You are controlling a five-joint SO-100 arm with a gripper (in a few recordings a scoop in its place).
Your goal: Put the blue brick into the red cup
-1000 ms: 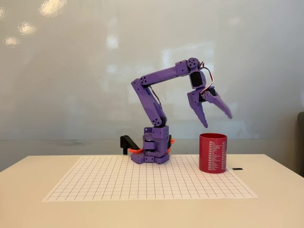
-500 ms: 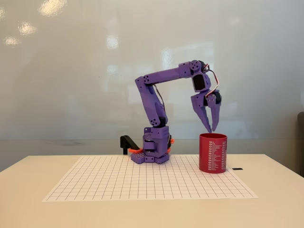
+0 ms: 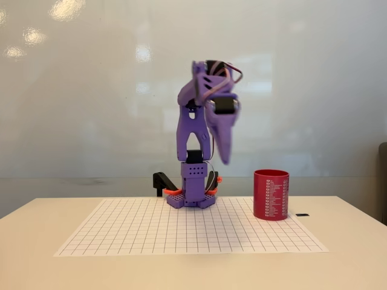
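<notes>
the white grid mat lies flat across the pale bench, and it's wide open, nothing on it between the arm's base and the red cup. the purple arm stands at the mat's far edge on its base, folded up tall over its own mount, with a small black and orange part just to the left of the base. a tiny dark object sits on the bench just right of the cup, near the mat's corner. the red cup stands upright on the right side of the mat, dark red, straight-sided, columns of small white print down its front; from this side-on angle the inside can't be seen, so what it holds can't be told. the blue brick isn't visible on the mat or bench, and its whereabouts can't be made out from here. the claw hangs pointing down, high above the mat and well to the left of the cup, blurred and seen edge-on as one narrow taper, so whether it's parted or pressed together can't be told.
</notes>
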